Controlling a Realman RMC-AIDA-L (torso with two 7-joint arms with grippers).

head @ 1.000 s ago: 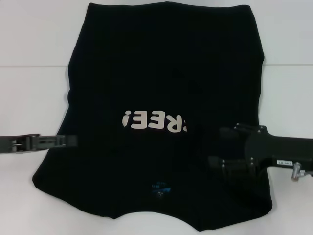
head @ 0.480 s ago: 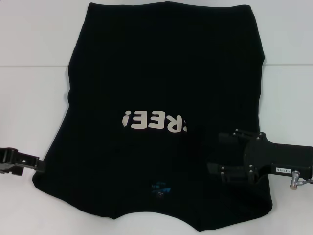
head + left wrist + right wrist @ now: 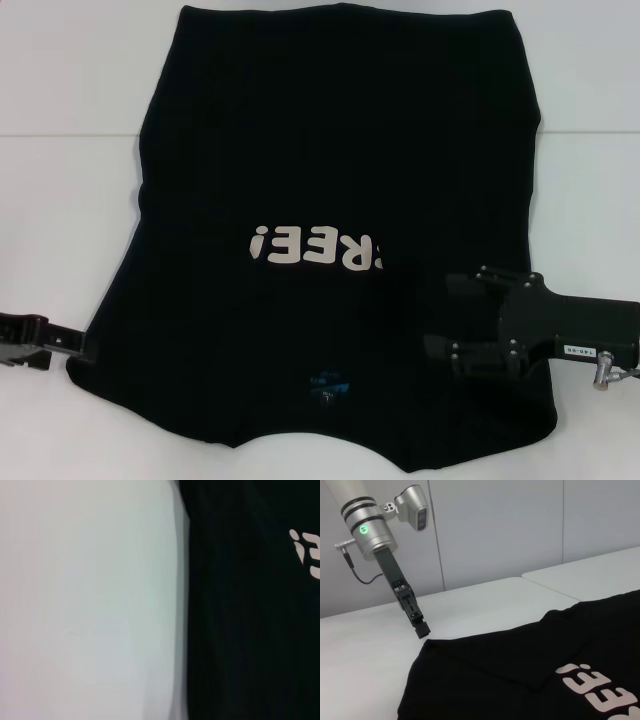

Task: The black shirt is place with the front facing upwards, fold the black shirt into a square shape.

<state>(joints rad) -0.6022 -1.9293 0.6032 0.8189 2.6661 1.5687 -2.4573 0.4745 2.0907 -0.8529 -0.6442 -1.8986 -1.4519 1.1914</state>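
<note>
- Black shirt (image 3: 330,150) fills the middle of my head view, spread flat on the white table (image 3: 70,200), with both sleeves already turned in over the body.
- White letters (image 3: 318,247) on its front read upside down just below frame centre; the small blue neck label (image 3: 328,383) sits near the bottom edge.
- My left gripper (image 3: 80,342) is at the lower left of the head view, its tip right at the shirt's left edge. In my right wrist view it (image 3: 422,630) points down at the corner of the shirt (image 3: 530,680). Its fingers are parted.
- My right gripper (image 3: 445,315) lies over the shirt at the lower right of the head view, fingers spread apart with nothing between them.
- My left wrist view shows table (image 3: 90,600) beside the shirt's edge (image 3: 250,620).
</note>
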